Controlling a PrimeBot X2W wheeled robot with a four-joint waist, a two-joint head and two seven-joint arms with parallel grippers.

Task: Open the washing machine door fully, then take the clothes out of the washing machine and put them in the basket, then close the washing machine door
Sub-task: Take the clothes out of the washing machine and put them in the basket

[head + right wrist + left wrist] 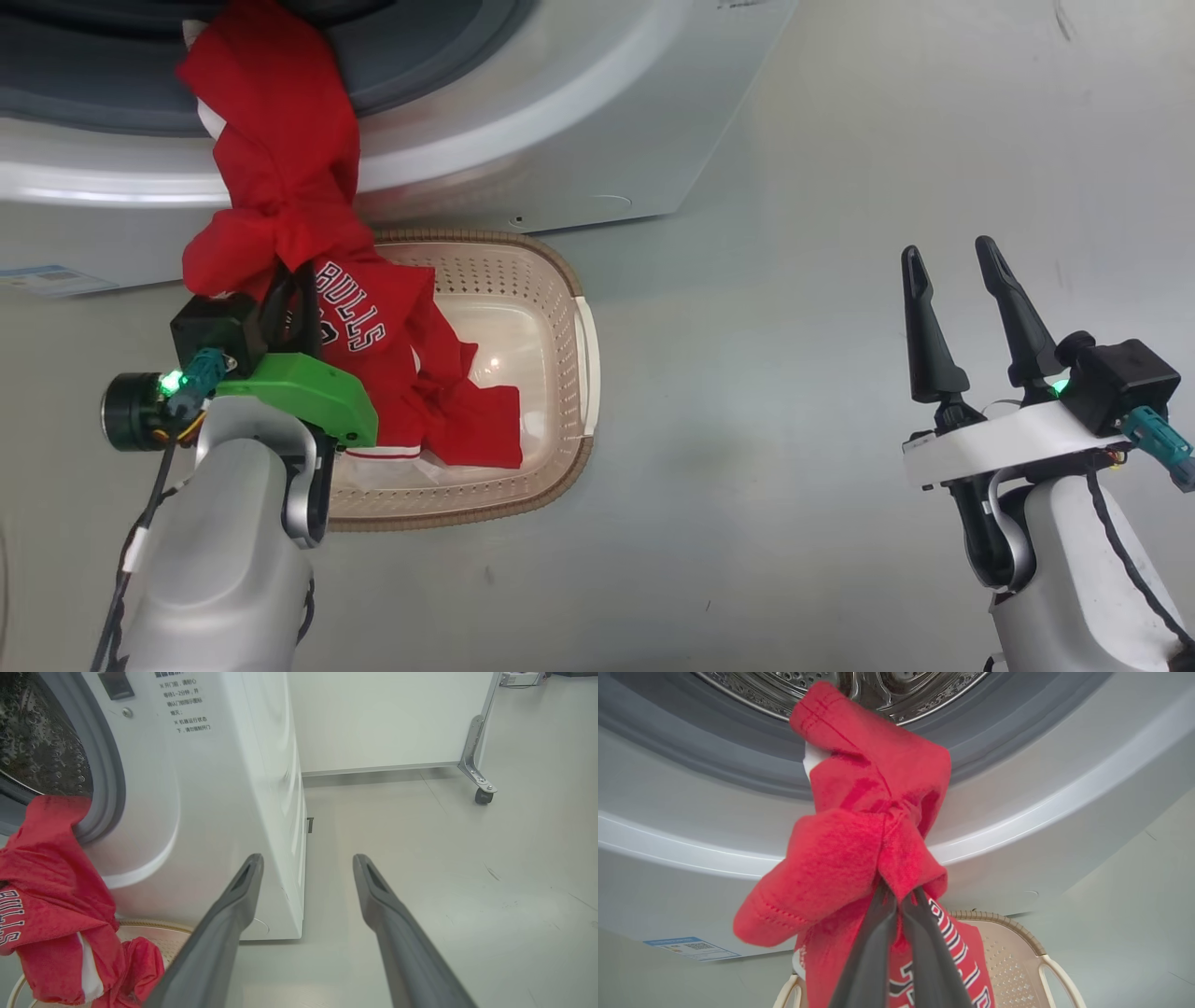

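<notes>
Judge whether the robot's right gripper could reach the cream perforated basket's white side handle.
Probably yes: the right gripper is open, bare floor lies between, and the red jersey leaves that white handle uncovered.

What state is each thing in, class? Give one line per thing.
washing machine: mouth uncovered.
jersey: top end draped over the gasket, lower end in the basket.
basket: upright on the floor, holding the jersey's lower end.
left gripper: shut on the jersey.
right gripper: open, empty.
</notes>
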